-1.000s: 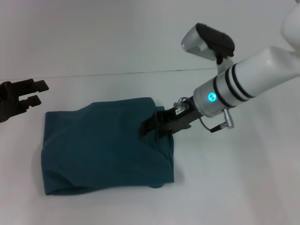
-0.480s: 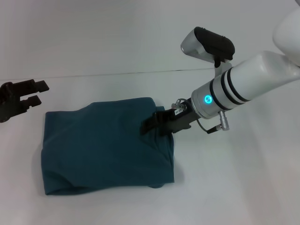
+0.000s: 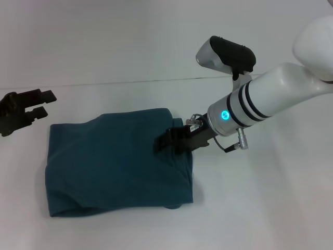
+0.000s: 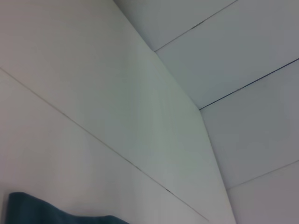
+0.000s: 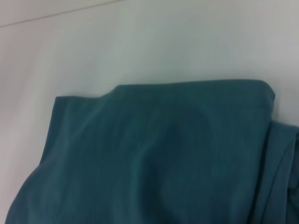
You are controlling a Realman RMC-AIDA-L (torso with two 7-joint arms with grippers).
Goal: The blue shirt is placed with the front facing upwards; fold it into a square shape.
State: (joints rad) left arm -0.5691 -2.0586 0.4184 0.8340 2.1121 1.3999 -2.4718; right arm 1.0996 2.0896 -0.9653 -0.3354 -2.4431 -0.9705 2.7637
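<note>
Where the white table (image 3: 260, 208) runs nearest the robot, the blue shirt (image 3: 114, 166) lies on it folded into a rough square, plain side up. At the shirt's far right corner the right gripper (image 3: 165, 141) rests on the cloth, its fingers apart. Left of the shirt and clear of it, the left gripper (image 3: 39, 103) hovers, fingers apart. Beyond the shirt, a thin seam (image 3: 135, 82) crosses the table below a pale wall (image 3: 104, 36).
</note>
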